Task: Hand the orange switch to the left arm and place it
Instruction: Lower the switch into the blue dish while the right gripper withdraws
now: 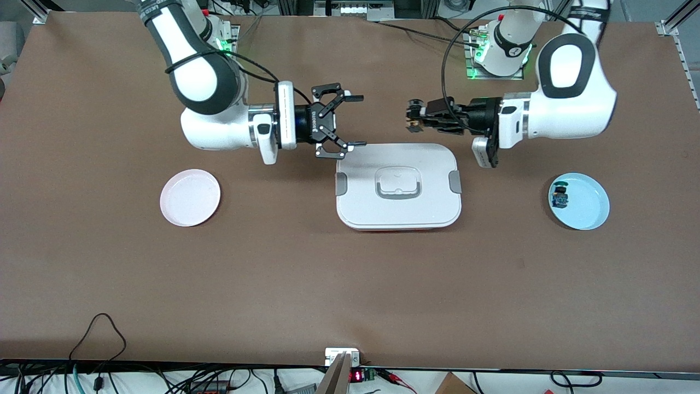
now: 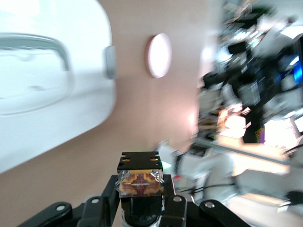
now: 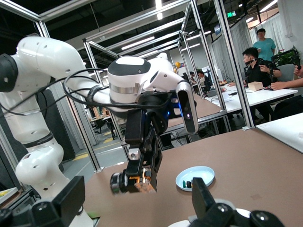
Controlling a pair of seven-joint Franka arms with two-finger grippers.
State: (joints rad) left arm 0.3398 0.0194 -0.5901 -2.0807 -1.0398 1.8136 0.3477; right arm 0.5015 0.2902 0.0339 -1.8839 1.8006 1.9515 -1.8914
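The orange switch (image 1: 414, 117) hangs in the air with my left gripper (image 1: 416, 116) shut on it; the left wrist view shows its black body and yellowish end (image 2: 140, 181) clamped between the jaws. My right gripper (image 1: 354, 121) is open and empty, pointing toward the switch with a gap between them. It hovers over the table by the corner of the white lidded box (image 1: 398, 210). In the right wrist view the held switch (image 3: 136, 180) is straight ahead between my open right fingers (image 3: 71, 197). The box (image 2: 42, 123) also appears in the left wrist view.
A pink plate (image 1: 190, 197) lies toward the right arm's end of the table. A light blue plate (image 1: 588, 210) toward the left arm's end holds a small blue-and-green-topped switch (image 1: 560, 197). Cables and a small device sit along the table edge nearest the front camera.
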